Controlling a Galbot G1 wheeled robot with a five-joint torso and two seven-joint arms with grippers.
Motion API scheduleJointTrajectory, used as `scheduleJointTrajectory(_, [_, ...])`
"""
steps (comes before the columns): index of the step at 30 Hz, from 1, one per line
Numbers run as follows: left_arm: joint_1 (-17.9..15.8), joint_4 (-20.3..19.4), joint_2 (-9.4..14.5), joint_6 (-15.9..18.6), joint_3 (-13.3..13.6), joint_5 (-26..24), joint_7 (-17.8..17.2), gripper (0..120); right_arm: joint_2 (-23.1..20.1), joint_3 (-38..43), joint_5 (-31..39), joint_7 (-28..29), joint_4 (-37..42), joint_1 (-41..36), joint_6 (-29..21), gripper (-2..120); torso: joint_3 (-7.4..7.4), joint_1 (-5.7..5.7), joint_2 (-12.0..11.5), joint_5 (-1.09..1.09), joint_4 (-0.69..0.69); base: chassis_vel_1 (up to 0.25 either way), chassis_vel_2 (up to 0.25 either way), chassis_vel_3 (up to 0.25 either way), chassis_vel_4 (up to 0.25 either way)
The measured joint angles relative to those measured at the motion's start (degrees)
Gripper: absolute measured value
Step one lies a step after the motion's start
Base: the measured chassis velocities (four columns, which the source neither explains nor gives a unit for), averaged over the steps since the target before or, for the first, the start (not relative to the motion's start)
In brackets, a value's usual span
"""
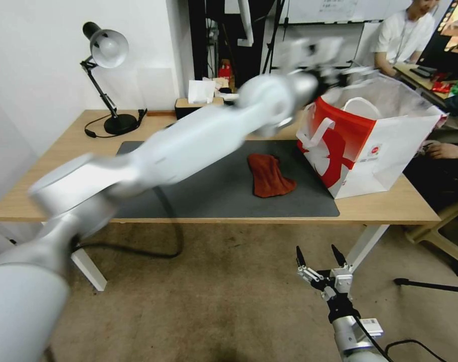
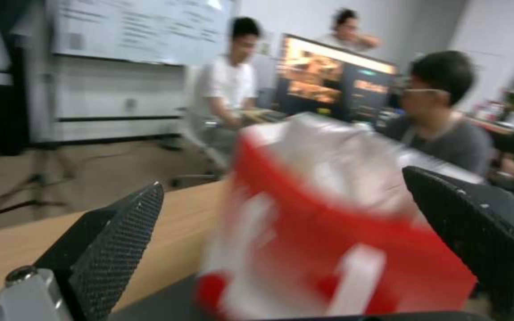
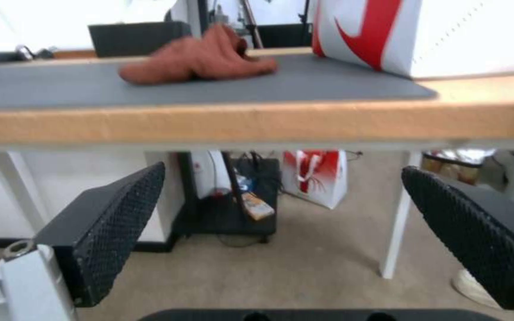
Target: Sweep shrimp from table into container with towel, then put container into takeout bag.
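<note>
Left pincer, fingers spread wide and empty, hangs just beside the takeout bag at the table's right end. Right pincer waits open below the edge; towel lies on the mat.

You see a rust-red towel lying on a dark grey mat, and the table under it is light wood with white legs. The takeout bag is white with one red panel, a white swirl across the red, a small red logo and white loop handles. The left arm is glossy white-grey. Your right gripper has black fingertips with a fine diamond-textured pattern. The desk lamp is black.
</note>
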Motion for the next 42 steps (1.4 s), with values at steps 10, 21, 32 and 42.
scheduleJointTrajectory(10, [30.3,-17.0,15.2,-0.8,-21.1,17.2,0.3,100,0.2,0.4,0.5,0.2,4.1,-1.7,0.2,100,-0.01,-0.02,0.0,0.04,-0.09,0.0,0.0,0.0,0.0])
scheduleJointTrajectory(21, [73.8,-29.7,14.7,-5.7,-48.6,42.6,8.2,100,-1.1,0.8,0.4,-0.5,6.7,-2.5,0.2,100,-0.03,-0.03,0.0,0.13,-0.08,0.0,0.0,0.0,0.0])
scheduleJointTrajectory(32, [98.1,-27.6,2.3,-17.7,-59.6,58.8,11.6,100,-3.2,1.7,0.2,2.5,9.2,-2.4,-3.5,100,-0.01,-0.02,0.0,0.07,-0.08,0.0,0.0,0.0,0.0])
scheduleJointTrajectory(42, [99.6,-23.3,-1.1,-19.1,-58.8,59.2,11.6,100,-4.0,2.8,1.5,2.2,10.1,-2.6,-6.9,100,-0.01,-0.02,0.0,0.08,-0.09,0.0,0.0,0.0,0.0])
